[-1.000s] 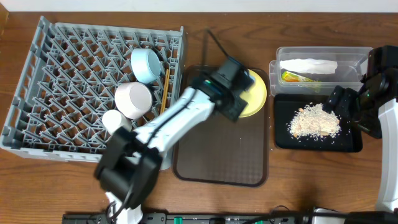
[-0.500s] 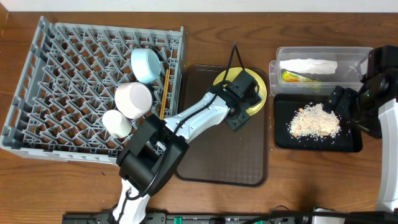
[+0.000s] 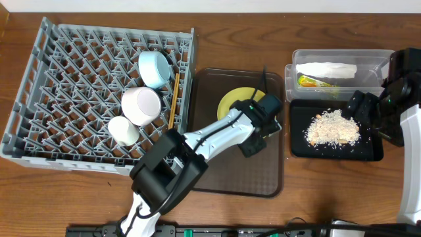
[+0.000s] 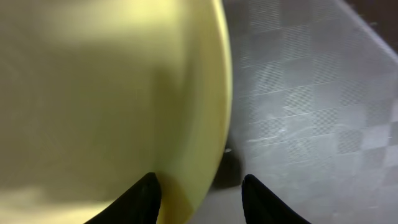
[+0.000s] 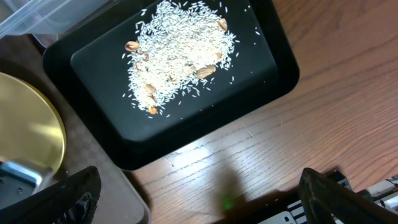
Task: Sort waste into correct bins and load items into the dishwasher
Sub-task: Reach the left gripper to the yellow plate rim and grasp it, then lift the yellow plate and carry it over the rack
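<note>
The yellow plate (image 3: pixel 233 105) lies on the brown serving tray (image 3: pixel 230 171). My left gripper (image 3: pixel 260 125) is down at the plate's right rim. In the left wrist view its jaws (image 4: pixel 199 186) stand open astride the plate (image 4: pixel 112 93) edge, one finger over the plate, the other over the tray. In the grey dish rack (image 3: pixel 66 85) are the blue bowl (image 3: pixel 154 68), white bowl (image 3: pixel 141 105), white cup (image 3: pixel 122 129) and chopsticks (image 3: pixel 173 99). The clear box (image 3: pixel 375 66) holds the napkin (image 3: pixel 325 69) and wrapper (image 3: pixel 312 82). Rice and nuts lie in the black tray (image 3: pixel 335 153). My right gripper (image 5: pixel 199 193) hangs open beside it, holding nothing.
In the right wrist view the black tray (image 5: pixel 280 81) with its rice and nuts lies ahead, the plate (image 5: pixel 25 130) at the left edge. Bare wooden table (image 5: pixel 249 162) shows under the right gripper. The left arm stretches across the brown tray from the front.
The left arm has moved toward the front and down across the brown tray to the plate's right rim. The plate now lies further left, nearer the tray's middle. The right arm is unmoved.
</note>
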